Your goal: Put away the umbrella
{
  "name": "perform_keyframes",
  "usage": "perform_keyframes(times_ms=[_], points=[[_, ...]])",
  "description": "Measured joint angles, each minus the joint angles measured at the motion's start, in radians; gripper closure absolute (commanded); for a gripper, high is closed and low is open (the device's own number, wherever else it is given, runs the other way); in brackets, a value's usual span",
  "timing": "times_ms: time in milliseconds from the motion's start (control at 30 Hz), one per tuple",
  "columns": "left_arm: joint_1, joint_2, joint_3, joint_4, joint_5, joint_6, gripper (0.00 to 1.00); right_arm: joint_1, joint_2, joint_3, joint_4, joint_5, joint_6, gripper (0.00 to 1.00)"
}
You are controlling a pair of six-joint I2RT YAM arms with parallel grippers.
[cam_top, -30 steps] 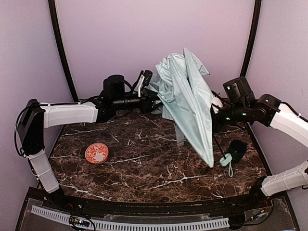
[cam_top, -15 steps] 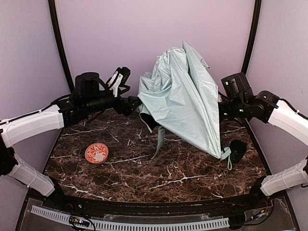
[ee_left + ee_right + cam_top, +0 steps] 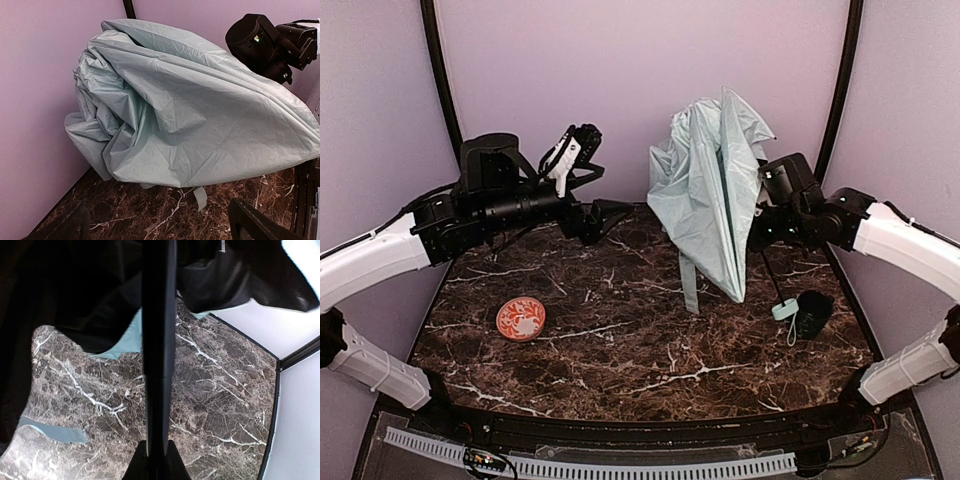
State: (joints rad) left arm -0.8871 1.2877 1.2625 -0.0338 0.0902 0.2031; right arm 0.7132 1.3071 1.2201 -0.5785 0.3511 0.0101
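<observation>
Clamped with the right end effector (image 3: 156,464) on the thin black shaft (image 3: 159,340) of the umbrella (image 3: 712,190), partway along, just under the black lining. Poised on the other side with the left end effector (image 3: 157,215) spread wide and empty, aimed at the crumpled mint fabric, near it but not touching.

Judged to be partway through collapsing the canopy: folded in, yet loose and baggy, neither rolled nor tied. Calls next, most likely, for bringing the left end effector in onto the fabric and gathering the folds against the shaft while holding steady on the right. Then for catching the closure strap (image 3: 690,285), hanging free below the canopy, and winding it round. Needs care not to snag a rib or drag the thin cloth. Cannot tell where the ribs lie under the folds.

Outward from the right grip: held up off the table (image 3: 620,345), canopy uppermost and tilted, rising well above both arms at the back. Down from the grip, along the bare shaft to the mint handle (image 3: 783,310), low over the table; touching it or not, cannot tell. Wrist strap (image 3: 790,332) dangling below, just beside the dark cup (image 3: 813,312). Far off on the left side, well apart from everything, an orange dish (image 3: 521,318).
</observation>
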Motion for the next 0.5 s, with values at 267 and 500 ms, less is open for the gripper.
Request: perform_keyframes(times_ms=[267, 500], points=[[0.002, 0.021, -0.020, 0.032, 0.128, -0.061, 0.08, 0.002, 0.063, 0.012, 0.065, 0.021, 0.031, 1.00], [-0.035, 0.264, 0.135, 0.123, 0.267, -0.326, 0.06, 0.014, 0.121, 0.012, 0.078, 0.043, 0.047, 1.00]])
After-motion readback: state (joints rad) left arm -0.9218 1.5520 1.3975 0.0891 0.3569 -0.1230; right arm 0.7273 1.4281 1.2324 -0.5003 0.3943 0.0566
